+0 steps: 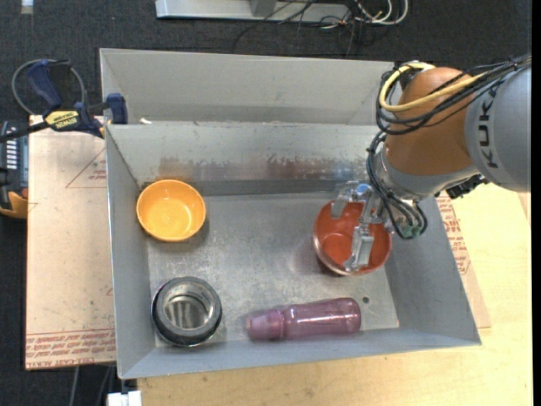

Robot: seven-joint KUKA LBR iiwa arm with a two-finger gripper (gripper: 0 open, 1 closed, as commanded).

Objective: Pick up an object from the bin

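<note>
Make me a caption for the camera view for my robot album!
Claw down at the red bowl, with an orange bowl, metal cup and pink bottle nearby.

The gripper [355, 227] is down at the red cup [334, 242], over its upper right part. Just below the red cup and a little left, a pink bottle [304, 320] lies on its side. Well left of the cup sits an orange bowl [172, 211], and far to its lower left a steel cup [186, 311] stands upright.
</note>
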